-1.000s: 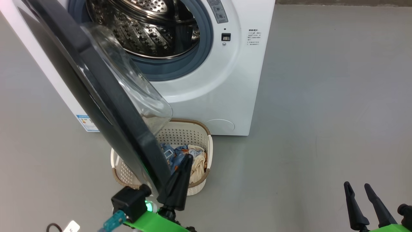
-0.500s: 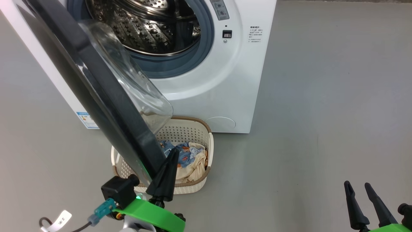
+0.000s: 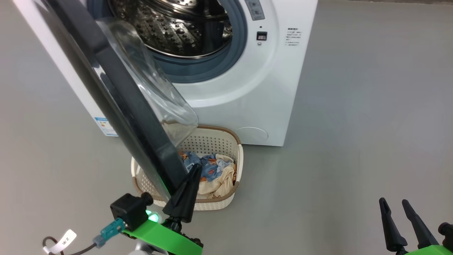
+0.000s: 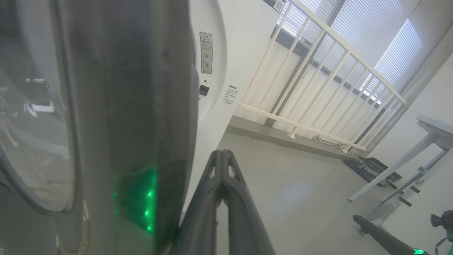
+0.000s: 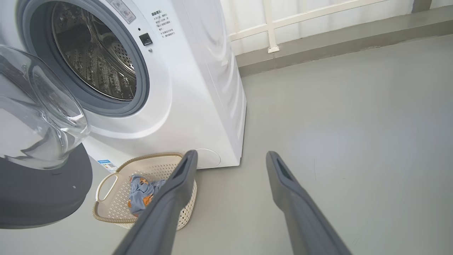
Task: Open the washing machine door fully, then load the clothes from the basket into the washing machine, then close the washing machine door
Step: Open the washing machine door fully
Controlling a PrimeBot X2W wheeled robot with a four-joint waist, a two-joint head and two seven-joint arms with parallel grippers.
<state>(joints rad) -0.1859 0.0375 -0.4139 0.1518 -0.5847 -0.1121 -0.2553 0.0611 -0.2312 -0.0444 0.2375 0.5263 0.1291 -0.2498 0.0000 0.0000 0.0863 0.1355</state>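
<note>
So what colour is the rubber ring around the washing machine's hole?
Grey-blue. The rubber ring shows best in the right wrist view.

Left jaws pressed shut, fingers pointing up; right jaws spread wide, fingers raised.

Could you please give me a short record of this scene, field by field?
washing machine: front-loader standing on the grey floor
washing machine door: open, swung out from the front
drum: no clothing visible inside
basket: on the floor before the machine, partly hidden by the door in the head view
clothes: blue and cream pieces, all in the basket
left gripper: shut, tips by the door's lower edge; contact unclear
right gripper: open, holding nothing, away from the machine
</note>
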